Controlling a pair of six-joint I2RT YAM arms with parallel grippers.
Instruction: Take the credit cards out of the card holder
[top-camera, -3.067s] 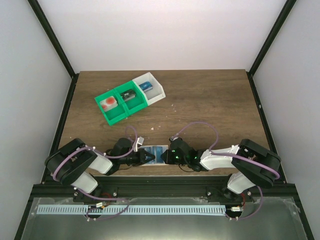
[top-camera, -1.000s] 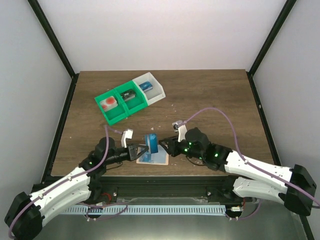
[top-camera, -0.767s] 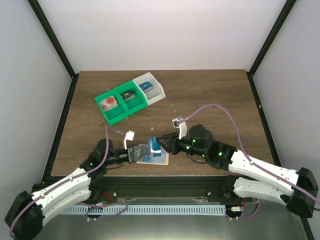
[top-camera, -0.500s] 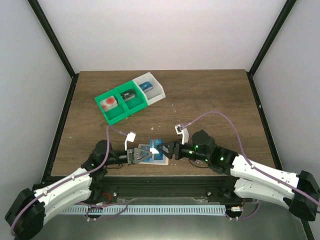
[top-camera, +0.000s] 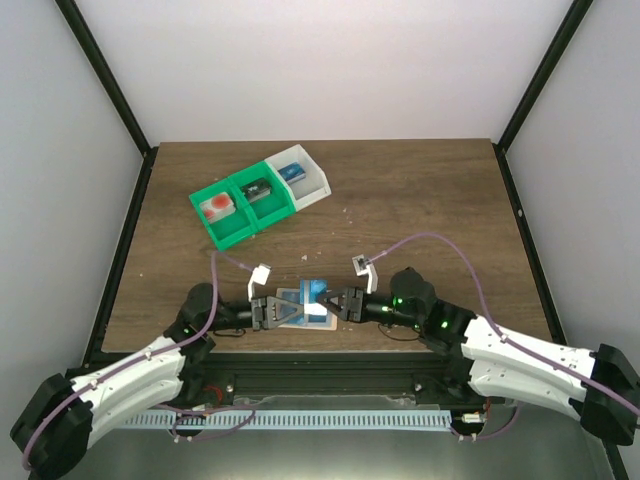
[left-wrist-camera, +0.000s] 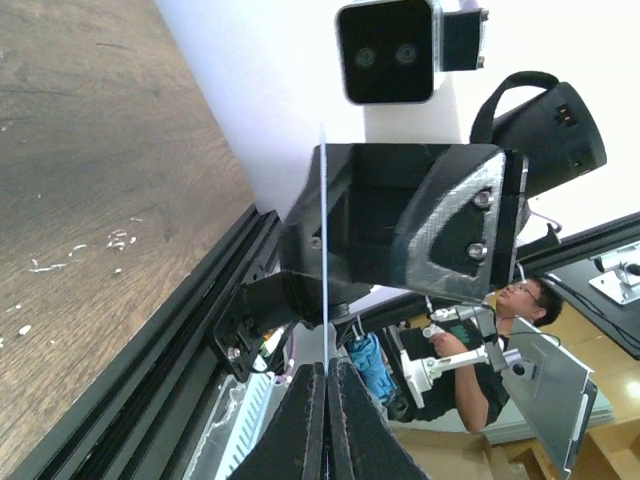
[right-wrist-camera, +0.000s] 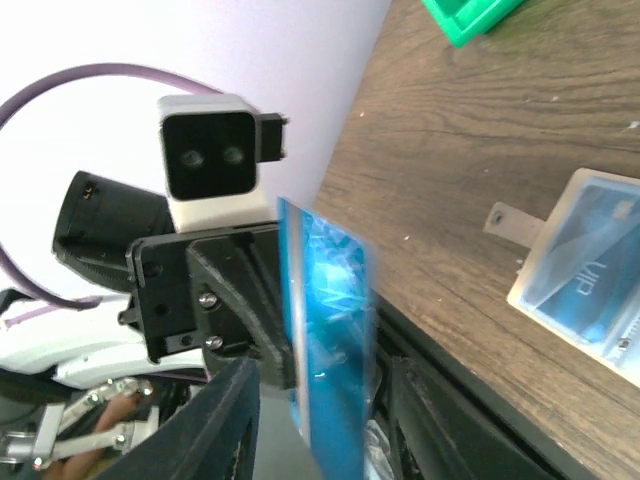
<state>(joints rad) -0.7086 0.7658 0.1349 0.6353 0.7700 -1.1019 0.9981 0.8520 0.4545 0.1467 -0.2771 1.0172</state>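
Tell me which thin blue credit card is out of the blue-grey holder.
The upright card pinched by the left gripper; the other card lies flat inside the holder.

The setting is read as a robotics lab. A wooden tabletop is closed in by plain white panels on a black extruded-metal frame, and green and white sorting bins are set out on it. Beyond the frame, a person with glasses is seen seated among further white arm hardware.
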